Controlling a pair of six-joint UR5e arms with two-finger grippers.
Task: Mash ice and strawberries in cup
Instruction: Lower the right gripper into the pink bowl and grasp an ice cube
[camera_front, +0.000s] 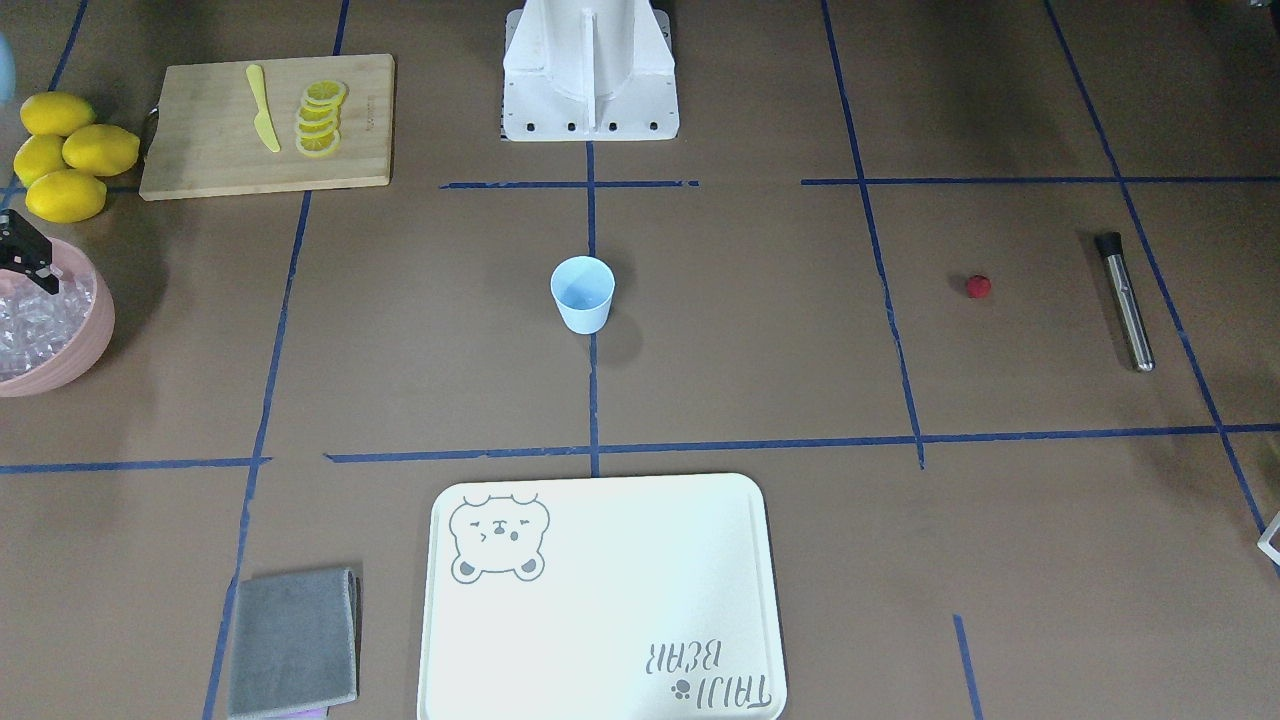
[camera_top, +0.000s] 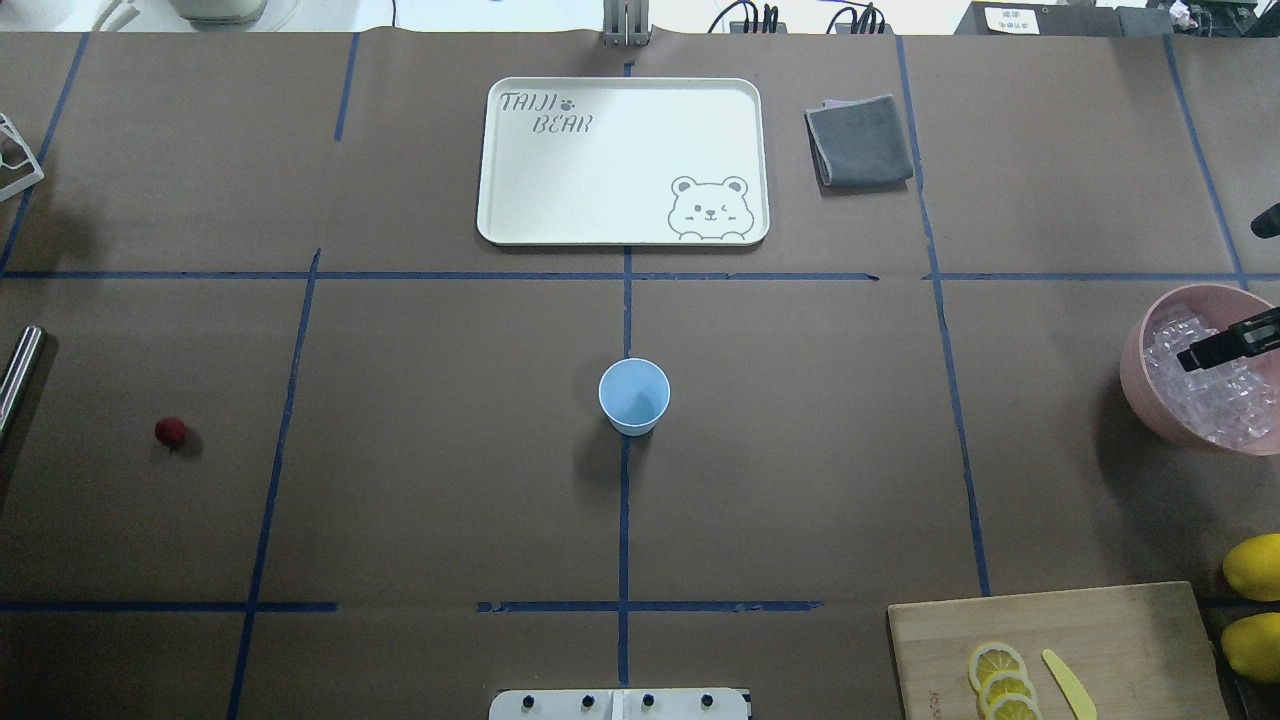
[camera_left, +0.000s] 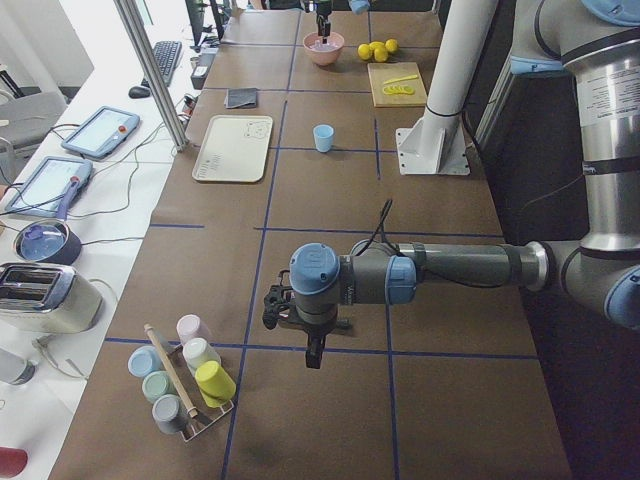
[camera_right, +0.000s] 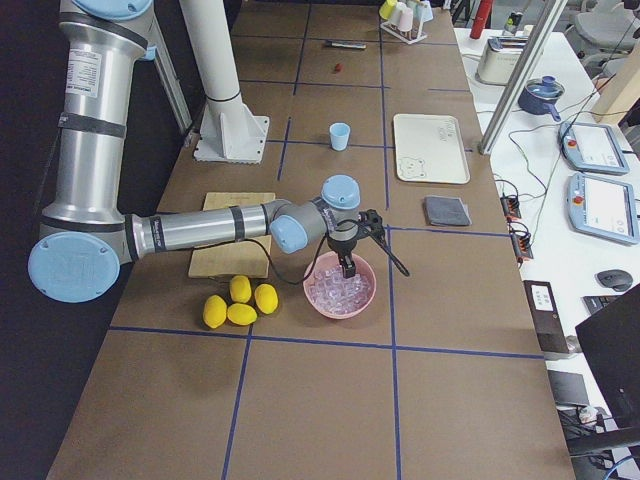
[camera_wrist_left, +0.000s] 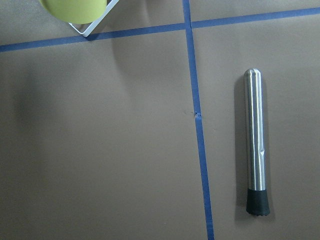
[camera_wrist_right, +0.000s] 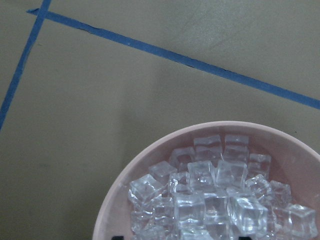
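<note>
Two grippers showed, far apart. From the front-facing camera we saw the right gripper (camera_front: 38, 272) hanging over the pink bowl (camera_front: 88, 340), just above the ice (camera_front: 28, 330) heaped inside. The cup (camera_front: 582, 293) stood upright well away from that gripper, mid-table, and the strawberry (camera_front: 978, 287) lay farther off beyond the cup, on the bare table, near the steel muddler (camera_front: 1126, 300). Lemons (camera_front: 68, 150) and a cutting board (camera_front: 200, 150) with lemon slices (camera_front: 320, 118) sat close to the gripper.

From overhead, we saw that gripper reach in above the bowl's ice, while a cream tray (camera_top: 600, 170) and a grey cloth (camera_top: 860, 140) lay well off from it.

In the left side view, the left gripper (camera_left: 312, 352) pointed down over the table, near a rack of cups (camera_left: 185, 385); we could not tell whether it was open or closed.

In the right side view, the right gripper pointed straight down into the bowl.

Through the left wrist camera we saw the muddler lying flat beneath that gripper, beside a blue tape line (camera_wrist_left: 197, 125).

Through the right wrist camera, ice filled the bowl directly below; two dark fingertips (camera_wrist_right: 118, 237) stood wide apart, gripping nothing.
</note>
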